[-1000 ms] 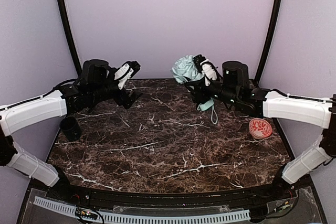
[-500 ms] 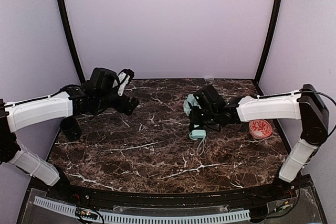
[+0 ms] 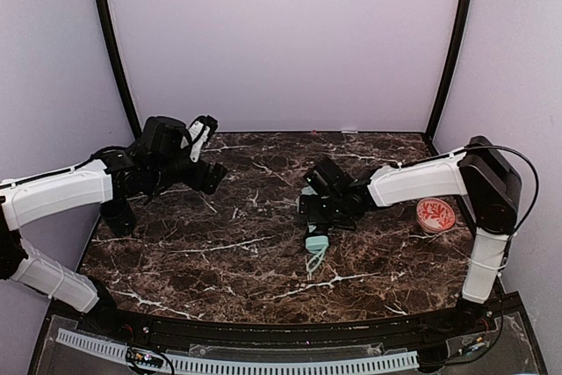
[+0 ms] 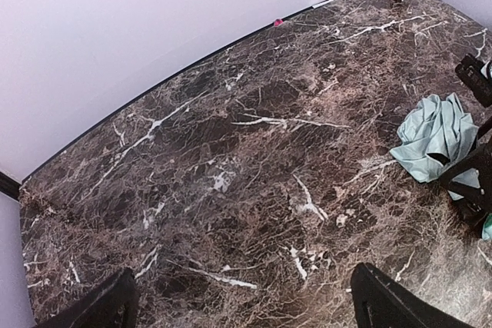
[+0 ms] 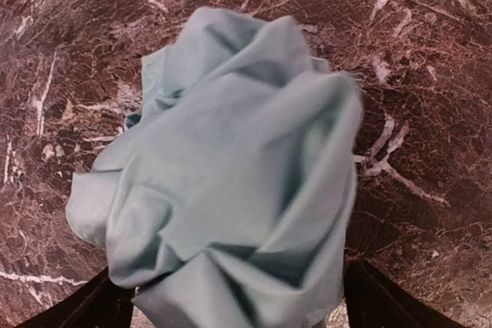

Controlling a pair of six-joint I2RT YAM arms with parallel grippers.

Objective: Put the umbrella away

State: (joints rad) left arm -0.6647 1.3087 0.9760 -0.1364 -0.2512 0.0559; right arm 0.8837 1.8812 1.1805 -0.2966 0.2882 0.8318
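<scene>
1. Right gripper [image 3: 309, 210] reaches down at the middle of the dark brown white-veined marble table [image 3: 219, 261]. In its wrist view the fingers [image 5: 96, 301] stand wide apart at either side of the cloth. Whether the pads touch the cloth cannot be told, and no firm hold is evident.
2. Compact folding umbrella of pale mint-green crinkled fabric [image 5: 231, 151] lies on the marble just toward 3 o'clock of the table's centre. Its canopy is loosely bunched under the right gripper, and its small mint handle [image 3: 317, 240] and strap point toward 6 o'clock.
3. Left gripper [image 3: 204, 129] hovers above the table toward 10 o'clock, well apart from the umbrella, jaws fully spread and empty.
4. Round red patterned dish [image 3: 435, 214] sits at 3 o'clock, and a black cylindrical cup [image 3: 117, 214] at 9 o'clock.
5. Step in hand, as judged: the umbrella is being set down, its canopy not yet gathered.
6. Next move, as judged: a fresh grasp, one gripper steadying the handle while the other gathers the loose folds. Slack cloth may slip.
</scene>
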